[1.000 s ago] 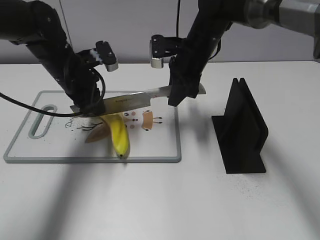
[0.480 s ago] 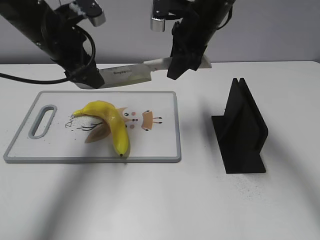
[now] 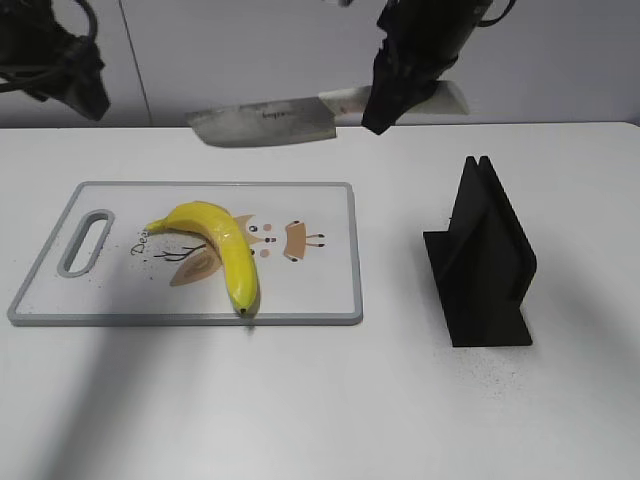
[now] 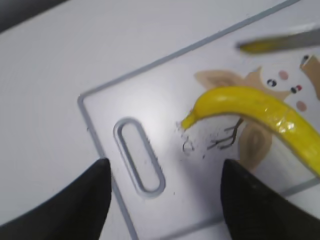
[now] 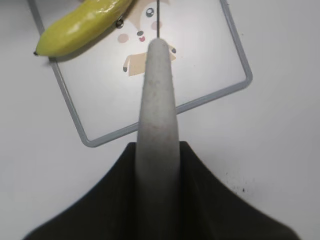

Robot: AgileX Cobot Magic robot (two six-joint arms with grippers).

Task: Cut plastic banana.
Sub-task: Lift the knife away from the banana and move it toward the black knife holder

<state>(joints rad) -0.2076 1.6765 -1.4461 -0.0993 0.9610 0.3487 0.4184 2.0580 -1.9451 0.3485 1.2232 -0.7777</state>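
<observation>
The plastic banana (image 3: 218, 243) lies on the white cutting board (image 3: 330, 290), its dark tip toward the front edge, and looks to be in one piece. It also shows in the left wrist view (image 4: 255, 107) and the right wrist view (image 5: 80, 25). My right gripper (image 3: 385, 108) is shut on the handle (image 5: 157, 100) of a kitchen knife and holds the blade (image 3: 265, 122) level, high above the board's far edge. My left gripper (image 4: 165, 200) is open and empty, high above the board's handle slot (image 4: 139, 155). In the exterior view it is at the top left (image 3: 85, 95).
A black knife stand (image 3: 485, 260) stands on the white table to the right of the board. The board carries a printed cartoon fox (image 3: 290, 238). A grey wall runs behind the table.
The knife has risen from the banana to well above the board. My left gripper has left the blade and moved up and to the left. The banana has not moved.
</observation>
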